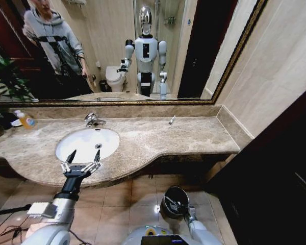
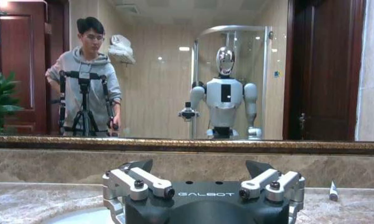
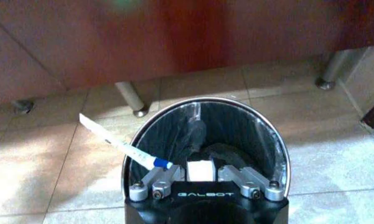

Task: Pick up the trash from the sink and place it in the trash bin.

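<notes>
One white tube (image 3: 121, 145) sits clamped in my right gripper's (image 3: 199, 173) fingers, right over the trash bin (image 3: 268, 140). My left gripper (image 1: 81, 159) hovers at the sink's (image 1: 86, 144) front rim, fingers apart.

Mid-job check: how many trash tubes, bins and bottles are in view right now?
White tubes: 2 (held tube in right gripper; counter tube)
Trash bin: 1
Orange-liquid bottle: 1
Total: 4
</notes>
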You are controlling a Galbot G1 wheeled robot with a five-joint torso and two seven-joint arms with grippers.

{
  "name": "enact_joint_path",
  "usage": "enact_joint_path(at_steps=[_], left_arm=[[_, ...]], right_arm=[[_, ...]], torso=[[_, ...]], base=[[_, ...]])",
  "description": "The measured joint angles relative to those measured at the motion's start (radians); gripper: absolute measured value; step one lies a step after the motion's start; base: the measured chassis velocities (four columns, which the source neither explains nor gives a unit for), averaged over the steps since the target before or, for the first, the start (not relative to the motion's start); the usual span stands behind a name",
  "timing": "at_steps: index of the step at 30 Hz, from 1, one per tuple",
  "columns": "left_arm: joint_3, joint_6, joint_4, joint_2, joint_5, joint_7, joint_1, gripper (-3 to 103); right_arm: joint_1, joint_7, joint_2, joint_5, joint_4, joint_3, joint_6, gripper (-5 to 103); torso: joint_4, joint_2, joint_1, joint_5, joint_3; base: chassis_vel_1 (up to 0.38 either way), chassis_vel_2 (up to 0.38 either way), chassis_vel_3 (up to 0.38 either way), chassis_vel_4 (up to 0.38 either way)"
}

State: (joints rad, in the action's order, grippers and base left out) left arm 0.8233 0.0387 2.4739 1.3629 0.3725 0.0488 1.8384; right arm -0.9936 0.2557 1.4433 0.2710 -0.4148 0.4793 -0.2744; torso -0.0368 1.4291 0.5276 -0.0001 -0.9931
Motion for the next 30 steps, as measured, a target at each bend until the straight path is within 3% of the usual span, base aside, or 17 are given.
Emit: enact_joint_path(at_steps=[5, 9, 16, 18, 22, 24, 26, 30], left_arm=[[0.0, 0.0, 0.0, 0.0, 0.0, 0.0, 0.0, 100], [0.0, 0.0, 0.0, 0.0, 0.0, 0.0, 0.0, 100], [0.0, 0.0, 0.0, 0.0, 0.0, 0.0, 0.0, 100], [0.0, 0.0, 0.0, 0.0, 0.0, 0.0, 0.0, 100], [0.0, 0.0, 0.0, 0.0, 0.0, 0.0, 0.0, 100], [0.0, 0.0, 0.0, 0.0, 0.0, 0.0, 0.0, 100], [0.0, 0.0, 0.0, 0.0, 0.0, 0.0, 0.0, 100], [0.0, 0.0, 0.0, 0.0, 0.0, 0.0, 0.0, 100]], right_arm=[[0.0, 0.001, -0.001, 0.013, -0.009, -0.004, 0.012, 22], [-0.005, -0.042, 0.002, -0.003, -0.035, -0.006, 0.048, 22], [-0.024, -0.06, 0.001, -0.009, -0.056, -0.005, 0.062, 54], [-0.028, -0.06, 0.001, -0.009, -0.06, -0.006, 0.062, 54], [-0.05, -0.056, -0.001, -0.01, -0.073, -0.006, 0.057, 77], [-0.058, -0.053, 0.0, -0.01, -0.076, -0.005, 0.055, 77], [-0.079, -0.049, 0.009, -0.013, -0.082, -0.005, 0.048, 88], [-0.099, -0.048, 0.023, -0.025, -0.092, -0.006, 0.039, 99]], torso=[[0.0, 0.0, 0.0, 0.0001, 0.0], [0.0, 0.0, 0.0, 0.0001, 0.0], [0.0, 0.0, 0.0, 0.0001, 0.0], [0.0, 0.0, 0.0, 0.0001, 0.0], [0.0, 0.0, 0.0, 0.0001, 0.0], [0.0, 0.0, 0.0, 0.0, 0.0], [0.0001, 0.0, 0.0, 0.0001, 0.0], [0.0, 0.0, 0.0, 0.0001, 0.0]], base=[[0.0, 0.0, 0.0, 0.0], [0.0, 0.0, 0.0, 0.0], [0.0, 0.0, 0.0, 0.0], [0.0, 0.0, 0.0, 0.0], [0.0, 0.0, 0.0, 0.0], [0.0, 0.0, 0.0, 0.0], [0.0, 0.0, 0.0, 0.0], [0.0, 0.0, 0.0, 0.0]])
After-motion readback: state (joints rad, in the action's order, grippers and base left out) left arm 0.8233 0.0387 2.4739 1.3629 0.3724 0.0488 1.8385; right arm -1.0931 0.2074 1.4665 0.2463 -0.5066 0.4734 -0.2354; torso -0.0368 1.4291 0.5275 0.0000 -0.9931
